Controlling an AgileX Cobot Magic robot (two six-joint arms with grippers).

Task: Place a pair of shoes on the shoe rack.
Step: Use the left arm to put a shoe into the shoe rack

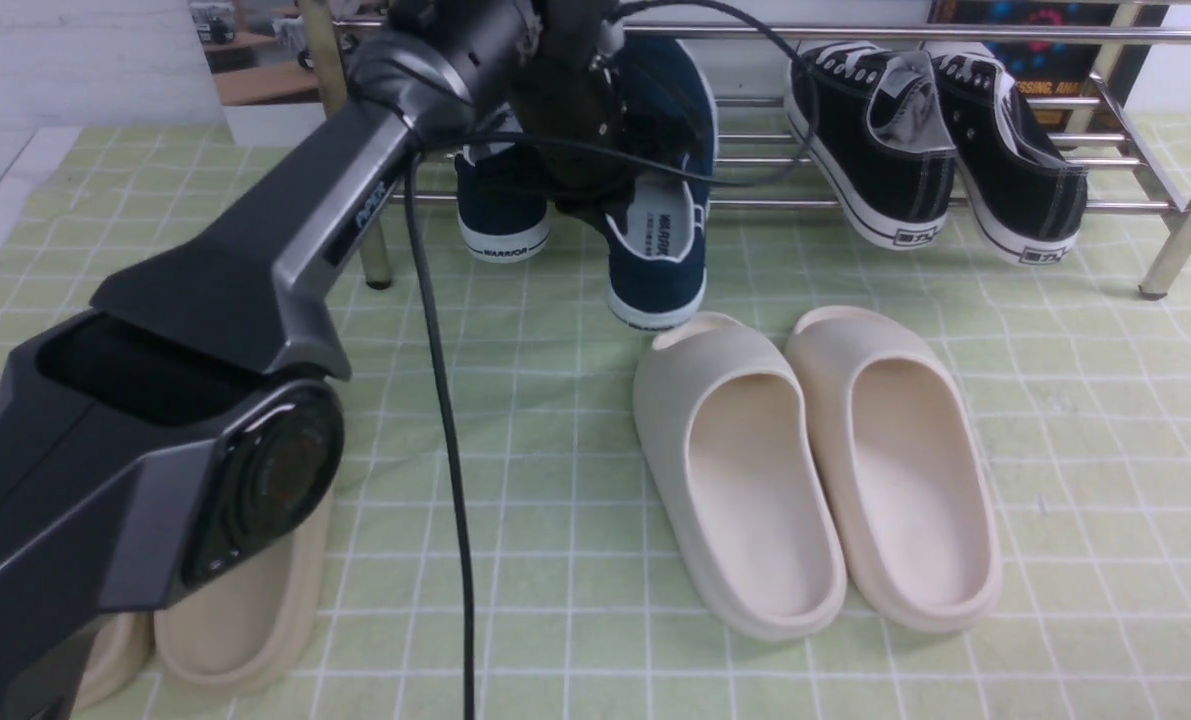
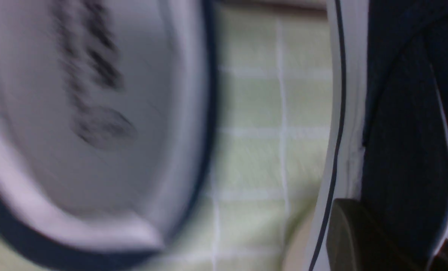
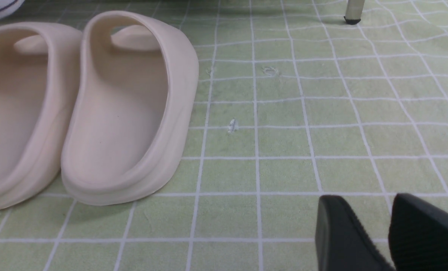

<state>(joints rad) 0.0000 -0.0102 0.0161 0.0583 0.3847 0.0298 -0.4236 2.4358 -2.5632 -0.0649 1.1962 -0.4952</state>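
At the upper middle of the front view, one navy slip-on rests on the shoe rack and the other is held up by the left gripper, heels toward the mat, one just beside a cream slide. The left gripper sits between them. Its fingers appear to pinch the held shoe's canvas side wall. The right gripper is slightly parted and empty. The shoes look light, floppy canvas over stiffer rubber, so the trimmed collar near the heel is likely the firmest hold.
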